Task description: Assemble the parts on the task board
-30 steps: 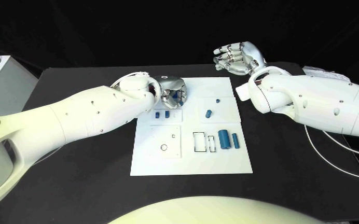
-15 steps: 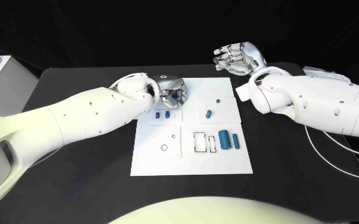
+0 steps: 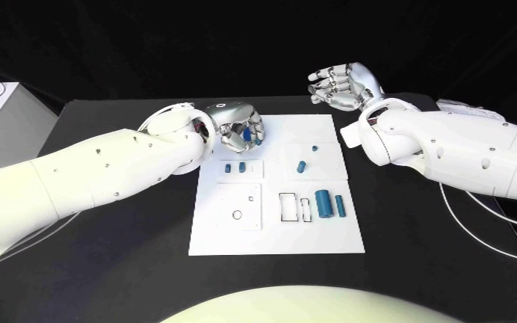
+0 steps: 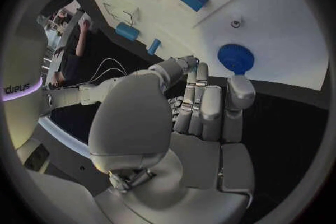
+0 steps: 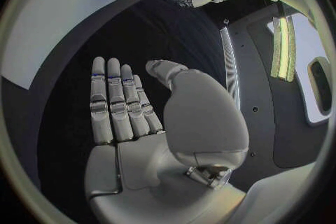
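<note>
The white task board lies mid-table. My left hand hovers over its far left corner with a small blue piece in its grasp. A blue gear lies flat on the board just past the fingertips and peeks out under the hand as the gear. Two small blue blocks sit nearer on the board, and two blue cylinders lie at its right. My right hand is raised beyond the far right corner, its fingers straight and holding nothing.
A small blue piece and a tiny one lie mid-board. Rectangular slots and a square plate with holes fill the near half. White cables trail on the table at the right.
My left hand has risen and turned a little. The right hand has hardly moved.
</note>
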